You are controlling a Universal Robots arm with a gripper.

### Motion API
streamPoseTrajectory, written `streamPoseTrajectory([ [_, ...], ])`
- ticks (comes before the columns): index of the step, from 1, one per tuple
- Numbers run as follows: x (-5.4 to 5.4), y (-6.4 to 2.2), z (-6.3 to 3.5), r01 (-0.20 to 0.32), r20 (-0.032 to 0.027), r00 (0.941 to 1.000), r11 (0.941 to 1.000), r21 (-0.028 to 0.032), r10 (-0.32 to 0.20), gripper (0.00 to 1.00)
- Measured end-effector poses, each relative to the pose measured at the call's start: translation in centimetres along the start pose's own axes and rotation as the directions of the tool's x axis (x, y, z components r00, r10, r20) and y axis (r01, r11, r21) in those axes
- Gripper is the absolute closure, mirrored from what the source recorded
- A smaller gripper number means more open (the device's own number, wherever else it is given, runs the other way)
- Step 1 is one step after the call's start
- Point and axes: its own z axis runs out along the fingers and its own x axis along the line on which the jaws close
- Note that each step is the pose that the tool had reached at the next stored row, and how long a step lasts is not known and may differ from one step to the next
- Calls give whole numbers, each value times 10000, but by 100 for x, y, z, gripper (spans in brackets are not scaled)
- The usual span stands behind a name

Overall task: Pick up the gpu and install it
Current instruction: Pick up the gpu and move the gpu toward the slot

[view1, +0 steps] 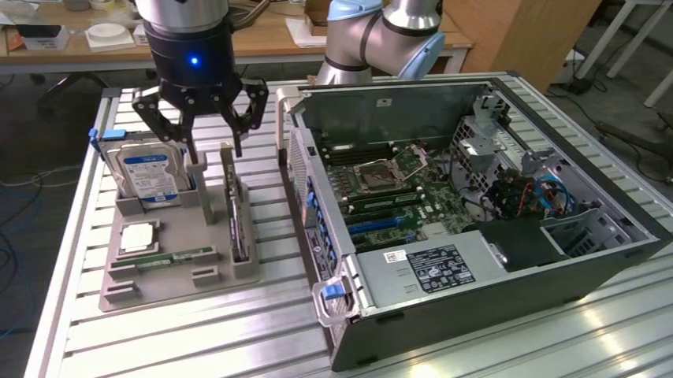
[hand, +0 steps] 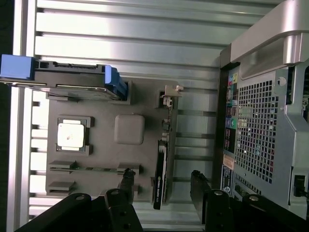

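The gpu (view1: 233, 206) is a thin dark card standing on edge in a slot of the grey holder tray (view1: 189, 224) at the exterior view's left. My gripper (view1: 208, 144) hangs just above the card's far end, open, with nothing between its fingers. In the wrist view the gpu (hand: 161, 166) runs lengthwise between my two dark fingertips (hand: 126, 180), which stand apart on either side of it without touching it. The gripper (hand: 161, 186) is centred over the card.
The tray (hand: 101, 111) also holds a silver hard drive (view1: 147, 177), a square processor (view1: 139, 236) and a green memory stick (view1: 173, 257). An open computer case (view1: 474, 197) with its motherboard (view1: 395, 185) exposed lies close beside the tray on the slatted metal table (view1: 210, 331).
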Motion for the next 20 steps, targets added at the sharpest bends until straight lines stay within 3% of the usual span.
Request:
streamPoseTrajectory([
  [20, 1, -2, 47, -1, 0, 10000, 10000, 0, 1, 41],
])
